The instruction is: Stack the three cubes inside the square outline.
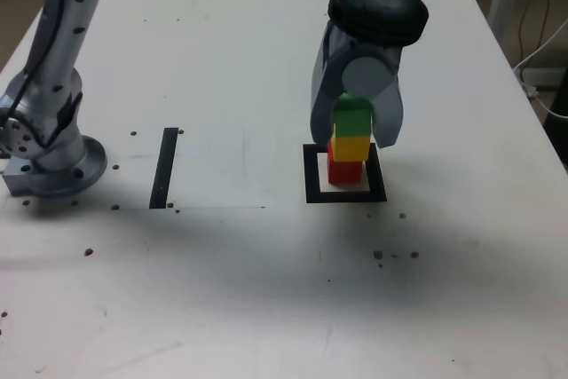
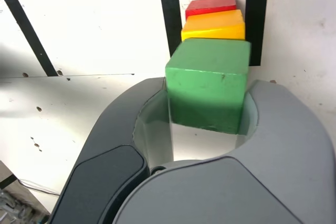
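The three cubes stand stacked inside the square outline [image 1: 312, 175] of black tape. The red cube [image 1: 344, 171] is at the bottom, the yellow cube [image 1: 350, 146] in the middle and the green cube [image 1: 352, 118] on top. My gripper [image 1: 353, 129] comes down from above, one grey jaw on each side of the green cube. In the wrist view the green cube [image 2: 207, 85] fills the gap between the jaws of the gripper [image 2: 207, 103], which lie against its two sides. Beyond it the yellow cube [image 2: 214, 24], the red cube [image 2: 211, 5] and the square outline [image 2: 168, 9] show.
A straight black tape strip [image 1: 165, 168] lies on the white table, at the exterior view's left of the stack. The arm's grey base [image 1: 49, 161] stands near the table's left edge. Small dark specks dot the tabletop.
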`<action>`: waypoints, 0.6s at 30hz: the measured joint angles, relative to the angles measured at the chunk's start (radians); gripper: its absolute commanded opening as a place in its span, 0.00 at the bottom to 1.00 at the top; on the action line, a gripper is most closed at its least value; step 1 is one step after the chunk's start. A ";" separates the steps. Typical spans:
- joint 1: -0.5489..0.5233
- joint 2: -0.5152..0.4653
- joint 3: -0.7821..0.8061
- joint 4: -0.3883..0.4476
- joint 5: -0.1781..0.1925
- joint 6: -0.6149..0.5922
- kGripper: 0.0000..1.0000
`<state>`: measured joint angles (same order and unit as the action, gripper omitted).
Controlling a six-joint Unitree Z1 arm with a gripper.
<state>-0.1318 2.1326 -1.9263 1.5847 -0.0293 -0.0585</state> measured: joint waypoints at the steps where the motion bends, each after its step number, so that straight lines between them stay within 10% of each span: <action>1: 0.001 0.000 0.002 0.000 -0.001 0.000 1.00; 18: 0.003 -0.022 0.019 0.000 0.025 -0.001 1.00</action>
<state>-0.1292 2.1102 -1.9078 1.5846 -0.0042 -0.0590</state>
